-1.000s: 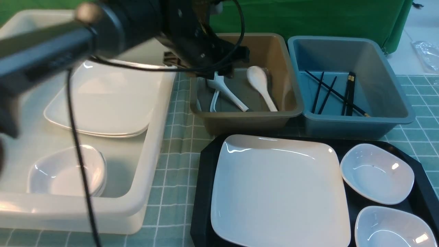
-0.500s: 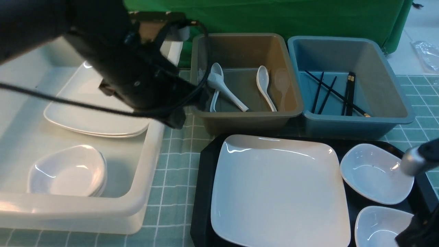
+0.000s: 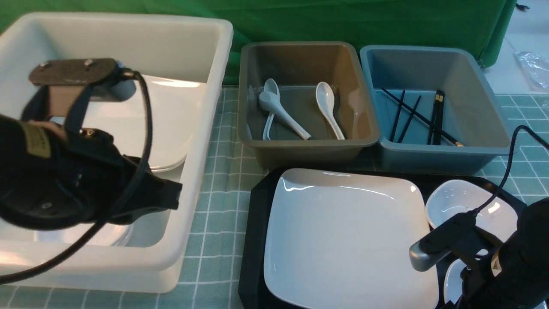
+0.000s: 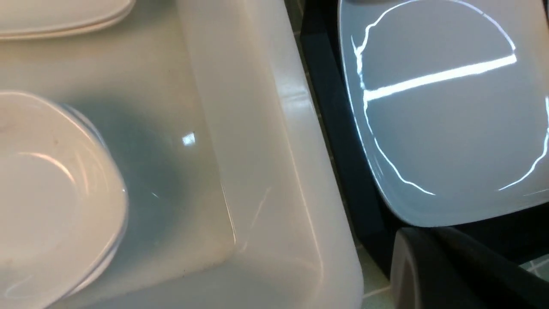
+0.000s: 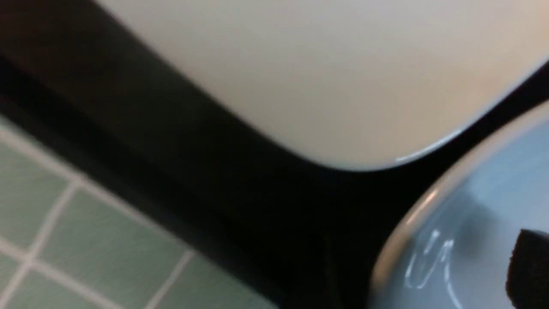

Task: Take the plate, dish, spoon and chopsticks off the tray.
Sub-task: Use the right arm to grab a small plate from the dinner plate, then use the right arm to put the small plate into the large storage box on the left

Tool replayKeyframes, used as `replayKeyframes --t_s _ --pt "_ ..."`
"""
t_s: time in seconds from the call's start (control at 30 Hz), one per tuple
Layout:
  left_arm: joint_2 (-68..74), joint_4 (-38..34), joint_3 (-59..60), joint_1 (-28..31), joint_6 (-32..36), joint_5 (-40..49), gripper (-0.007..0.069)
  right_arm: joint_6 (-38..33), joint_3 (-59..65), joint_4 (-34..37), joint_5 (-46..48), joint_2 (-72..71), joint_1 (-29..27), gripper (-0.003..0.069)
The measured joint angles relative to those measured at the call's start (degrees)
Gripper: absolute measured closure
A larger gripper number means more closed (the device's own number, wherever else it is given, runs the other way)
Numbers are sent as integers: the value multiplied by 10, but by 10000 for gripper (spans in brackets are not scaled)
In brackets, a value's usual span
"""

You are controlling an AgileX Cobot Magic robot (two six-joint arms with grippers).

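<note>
The large white plate [image 3: 347,236] lies on the black tray [image 3: 253,240], with a small white dish [image 3: 472,201] to its right. A second dish [image 5: 472,240] nearer me is mostly hidden by my right arm [image 3: 510,262]. One dark fingertip [image 5: 529,268] hangs just above that dish, off to the side, so the jaws stand apart and empty. My left gripper [image 3: 171,199] is shut on nothing, low over the white tub's near right corner. A white spoon [image 3: 328,107] lies in the grey-brown tub. Black chopsticks [image 3: 429,116] lie in the blue tub.
The white tub [image 3: 201,171] on the left holds stacked square plates [image 3: 176,124] and stacked small dishes [image 4: 51,193]. The grey-brown tub [image 3: 309,148] with other spoons and the blue tub [image 3: 441,152] stand just behind the tray. A green checked cloth covers the table.
My left arm has drawn back from the spoon tub toward me, over the white tub, and its jaws have shut. My right arm has come in over the near dish.
</note>
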Motion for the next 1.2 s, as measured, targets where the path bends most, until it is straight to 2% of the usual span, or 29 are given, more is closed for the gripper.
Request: replayKeyframes --t_s 0.07,0.17,0.27,0.43,0.5,0.63,0.77,0.9,0.97,1.07,1.2 --pt "-20 0 0 0 -2 -1 615 17 0 -10 -3 7 3 188" --pt "-42 0 0 0 -3 -5 615 28 0 -13 -1 10 4 390" --pt "-50 6 0 0 -7 -5 615 30 -2 -21 3 5 5 407" --pt "-52 66 0 0 -86 1 615 30 -3 -23 29 -20 8 430" --pt "-52 91 0 0 -109 2 615 38 -10 -20 47 -40 8 463" --pt "-52 148 0 0 -170 9 615 56 -49 -18 106 -120 8 582" --pt "-52 208 0 0 -218 34 615 62 -126 -7 141 -184 8 591" --pt "-52 235 0 0 -242 56 615 53 -200 -2 149 -189 8 591" --pt "-52 256 0 0 -260 79 615 32 -265 18 149 -172 8 591" --pt "-52 298 0 0 -285 108 615 -28 -354 87 141 -126 9 591" --pt "-58 310 -5 24 -304 124 615 -99 -474 160 137 -42 45 591"
